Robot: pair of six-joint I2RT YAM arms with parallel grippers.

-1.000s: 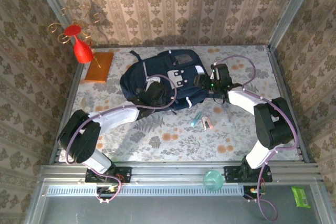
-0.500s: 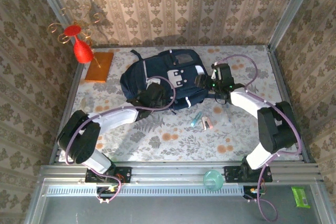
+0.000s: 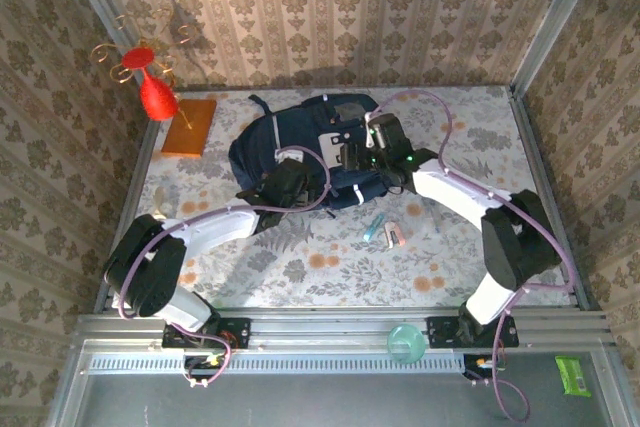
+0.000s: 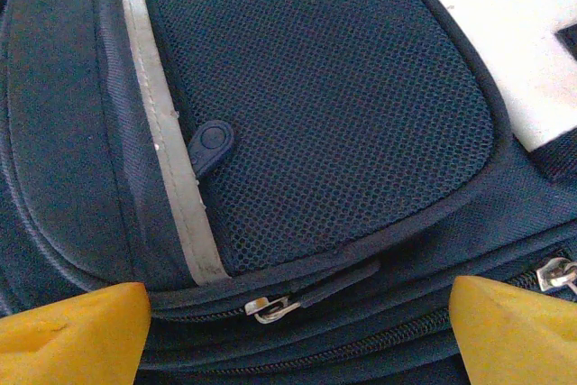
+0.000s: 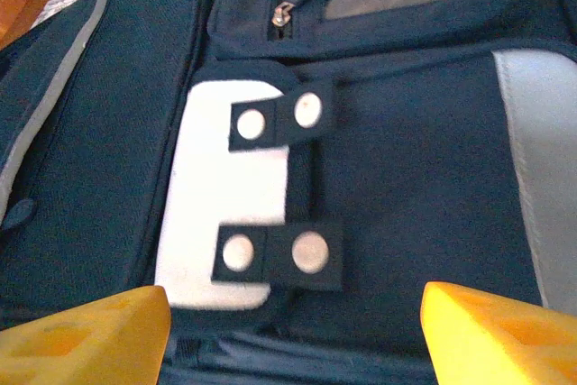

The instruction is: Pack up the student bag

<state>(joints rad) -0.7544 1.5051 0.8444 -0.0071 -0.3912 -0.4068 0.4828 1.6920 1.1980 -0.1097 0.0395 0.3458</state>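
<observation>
Over the navy backpack (image 3: 262, 147), lying flat on the floral table (image 3: 330, 267), my left gripper (image 4: 296, 335) hovers, jaws spread, above a zipper pull (image 4: 269, 309) at its near edge. Rightward, my right gripper (image 5: 296, 331) hangs spread-jawed above its white patch (image 5: 200, 223). Opening stage, I judge: pinch that pull next.

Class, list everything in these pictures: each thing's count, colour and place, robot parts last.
bag: one, navy, white patch, mid-table
ornament: one, red, back left
board: one, orange, left of bag
small items: two, teal and pink, before bag
cup: one, teal, near rail
packet: one, green, near right corner
table: one, floral cloth
left fingers: two, yellow, open, at bag's zips
right fingers: two, yellow, open, above white patch
</observation>
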